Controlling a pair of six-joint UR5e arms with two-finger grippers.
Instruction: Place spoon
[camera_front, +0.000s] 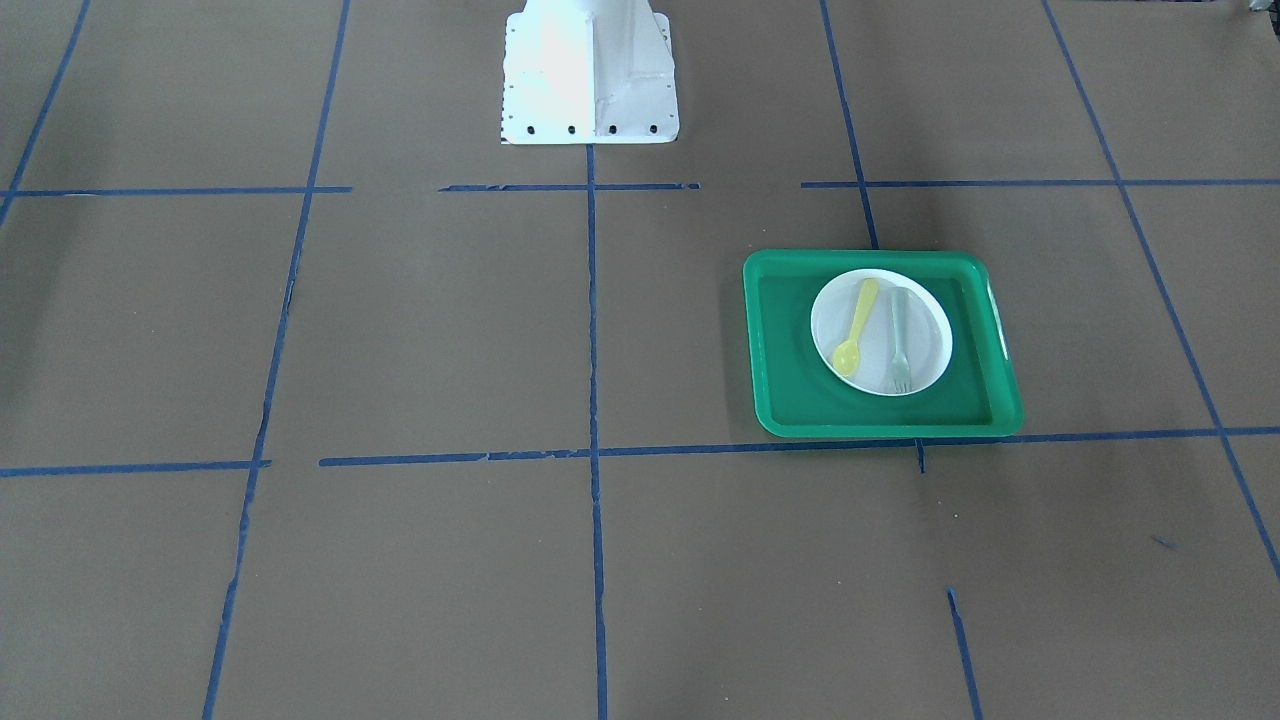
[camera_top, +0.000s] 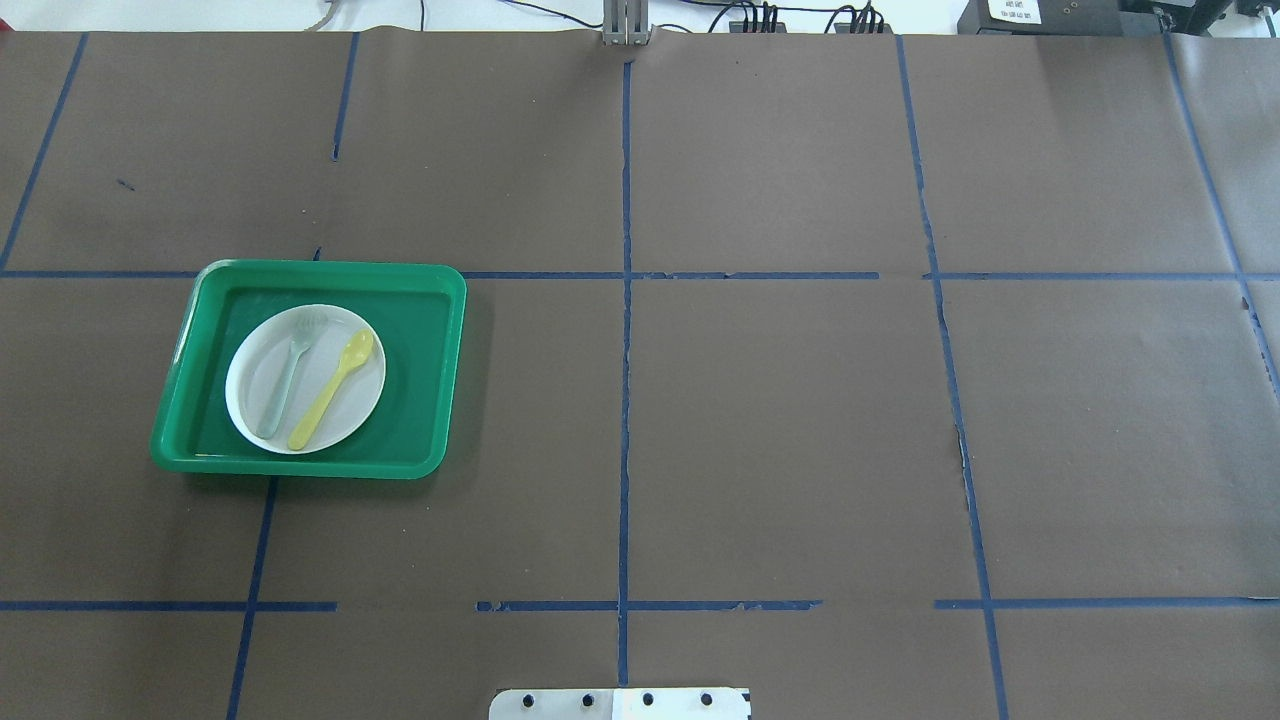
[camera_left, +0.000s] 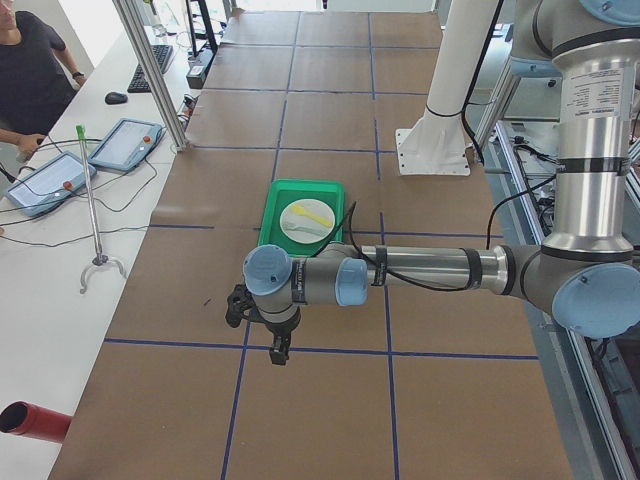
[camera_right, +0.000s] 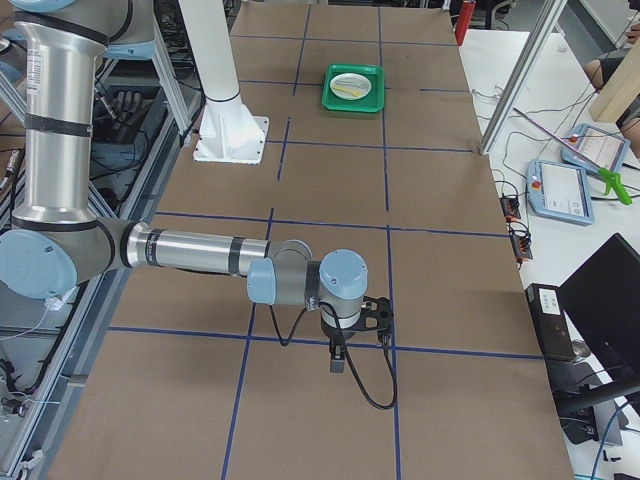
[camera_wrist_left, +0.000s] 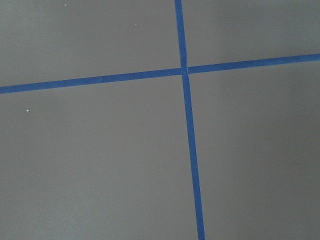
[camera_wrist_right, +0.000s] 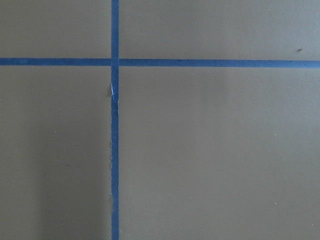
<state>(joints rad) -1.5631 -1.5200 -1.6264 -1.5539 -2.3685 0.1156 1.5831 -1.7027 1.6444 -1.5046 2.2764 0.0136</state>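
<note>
The pale-yellow spoon (camera_front: 857, 330) lies on the white plate (camera_front: 928, 335) inside the green tray (camera_front: 780, 345), next to a grey-green fork (camera_front: 899, 340). In the overhead view the spoon (camera_top: 332, 390) lies right of the fork (camera_top: 288, 375) on the plate (camera_top: 362, 405). My left gripper (camera_left: 278, 345) hangs over bare table, well away from the tray (camera_left: 300, 190). My right gripper (camera_right: 337, 355) is far from the tray (camera_right: 352, 100), at the table's other end. Both show only in side views, so I cannot tell whether they are open or shut.
The table is brown paper with blue tape lines. A white post stands at the table's edge. A person (camera_left: 25, 70), tablets (camera_left: 125, 143) and a grabber tool lie on the side bench. Both wrist views show only paper and tape.
</note>
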